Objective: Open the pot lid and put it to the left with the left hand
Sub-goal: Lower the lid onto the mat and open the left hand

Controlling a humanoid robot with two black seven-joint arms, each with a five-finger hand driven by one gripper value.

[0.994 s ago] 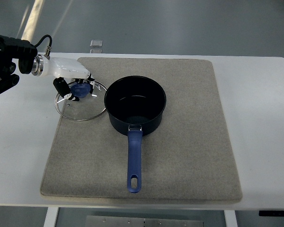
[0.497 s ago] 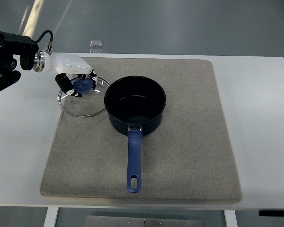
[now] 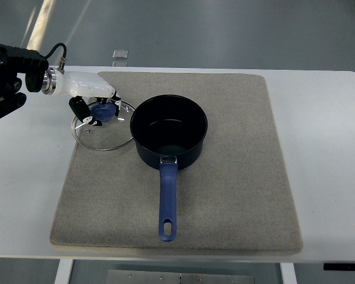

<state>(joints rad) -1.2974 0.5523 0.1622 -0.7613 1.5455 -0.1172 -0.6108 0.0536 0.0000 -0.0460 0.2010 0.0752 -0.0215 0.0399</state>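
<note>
At upper left, the left hand clamps the blue knob of the glass lid: probably rigid, breakable, best held there.

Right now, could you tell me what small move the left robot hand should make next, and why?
Probably open the fingers and let go: the left robot hand grips the blue knob of the glass lid, which already appears to lie on the mat left of the open saucepan.

White table, grey mat
</note>
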